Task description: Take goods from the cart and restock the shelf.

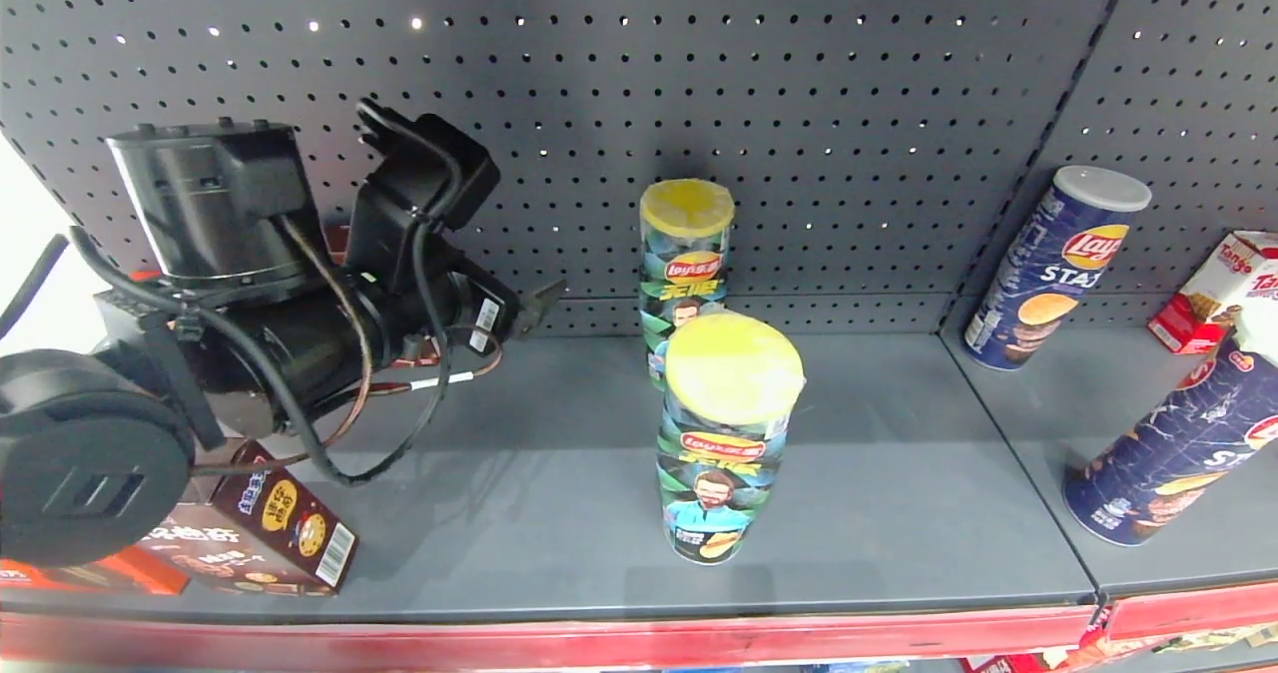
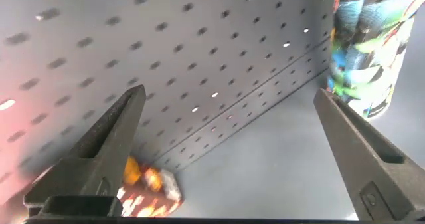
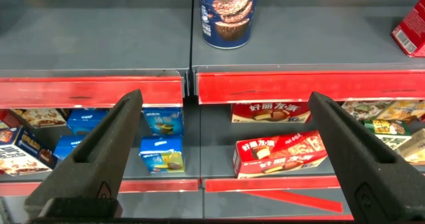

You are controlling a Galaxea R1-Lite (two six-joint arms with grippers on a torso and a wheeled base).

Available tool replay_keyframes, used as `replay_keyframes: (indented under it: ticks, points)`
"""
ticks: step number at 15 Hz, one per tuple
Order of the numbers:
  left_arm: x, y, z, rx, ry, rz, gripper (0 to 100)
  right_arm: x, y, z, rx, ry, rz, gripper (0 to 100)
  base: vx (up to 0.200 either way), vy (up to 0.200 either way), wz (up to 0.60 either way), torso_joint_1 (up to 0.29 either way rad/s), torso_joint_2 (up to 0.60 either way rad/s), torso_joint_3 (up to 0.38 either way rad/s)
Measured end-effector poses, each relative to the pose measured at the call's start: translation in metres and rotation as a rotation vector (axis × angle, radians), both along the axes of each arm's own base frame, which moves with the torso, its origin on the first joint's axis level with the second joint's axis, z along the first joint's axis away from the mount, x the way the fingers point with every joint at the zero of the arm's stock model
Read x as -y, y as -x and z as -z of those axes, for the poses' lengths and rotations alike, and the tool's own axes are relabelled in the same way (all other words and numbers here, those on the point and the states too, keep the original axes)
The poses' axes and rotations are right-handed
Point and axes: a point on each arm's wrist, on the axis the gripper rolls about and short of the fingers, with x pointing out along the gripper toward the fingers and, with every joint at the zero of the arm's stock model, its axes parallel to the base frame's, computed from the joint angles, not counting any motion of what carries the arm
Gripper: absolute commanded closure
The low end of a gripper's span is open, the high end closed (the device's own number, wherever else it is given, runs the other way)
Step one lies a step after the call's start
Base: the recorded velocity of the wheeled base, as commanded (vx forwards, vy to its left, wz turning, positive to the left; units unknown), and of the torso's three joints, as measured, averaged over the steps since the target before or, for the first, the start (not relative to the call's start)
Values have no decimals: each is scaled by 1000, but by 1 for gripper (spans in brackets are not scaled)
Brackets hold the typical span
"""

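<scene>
Two chip cans with yellow lids stand mid-shelf, the front can (image 1: 724, 443) right before the rear can (image 1: 684, 254). My left arm (image 1: 300, 294) hangs over the shelf's left part, pointing at the pegboard. My left gripper (image 2: 229, 94) is open and holds nothing; a green can (image 2: 368, 51) stands beyond one finger and a red-and-orange pack (image 2: 149, 191) lies by the other. My right gripper (image 3: 224, 96) is open and empty in front of the shelf's red front rail (image 3: 305, 86), below a dark blue can (image 3: 228, 14).
On the right shelf section a blue can (image 1: 1053, 274) stands near the pegboard, another blue can (image 1: 1178, 453) stands nearer the front, and a red box (image 1: 1213, 289) lies behind. A brown box (image 1: 280, 528) sits front left. Lower shelves hold blue boxes (image 3: 163, 151) and red boxes (image 3: 279, 154).
</scene>
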Motion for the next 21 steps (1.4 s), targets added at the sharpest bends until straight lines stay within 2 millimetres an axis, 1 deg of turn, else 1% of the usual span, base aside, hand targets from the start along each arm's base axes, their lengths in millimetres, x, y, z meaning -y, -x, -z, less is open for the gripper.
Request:
replay_keyframes:
  ticks: [3, 4, 7, 8, 9, 10, 12, 13, 14, 16, 18, 21]
  points:
    - [-10, 17, 2, 22, 19, -49, 0, 0, 0, 0, 0, -10, 0, 0, 0, 0, 0, 0, 0, 0]
    - [-11, 20, -1, 40, 47, -47, 0, 0, 0, 0, 4, -53, 3, 0, 0, 0, 0, 0, 0, 0]
    - [-12, 24, -10, 103, 106, -40, 0, 0, 0, -3, 20, -50, -1, 0, 0, 0, 0, 0, 0, 0]
    - [-13, 24, -10, 104, 106, -40, 0, 0, 2, -11, 56, -62, -3, 0, 0, 0, 0, 0, 0, 0]
    - [-13, 25, -8, 100, 104, -36, 0, 0, 5, -24, 94, -82, -10, 0, 0, 0, 0, 0, 0, 0]
    - [-13, 25, -8, 105, 107, -35, 0, 0, 9, -44, 135, -96, -27, 0, 0, 0, 0, 0, 0, 0]
    - [-14, 26, -6, 101, 119, -36, 0, -1, 10, -87, 139, -83, -104, 0, 0, 0, 0, 0, 0, 0]
    - [-15, 25, -6, 95, 134, -37, 0, -2, 6, -108, 121, -62, -174, 0, 0, 0, 0, 0, 0, 0]
    - [-15, 25, -5, 91, 141, -38, 0, -4, -1, -124, 93, -25, -269, 0, 0, 0, 0, 0, 0, 0]
    - [-15, 25, -4, 84, 152, -40, 0, -6, -19, -146, 41, 38, -401, 0, 0, 0, 0, 0, 0, 0]
    - [-16, 25, -4, 87, 161, -42, 0, -11, -43, -159, -26, 75, -523, 0, 0, 0, 0, 0, 0, 0]
    - [-16, 24, -2, 75, 185, -44, 0, -28, -76, -161, -148, 100, -727, 0, 0, 0, 0, 0, 0, 0]
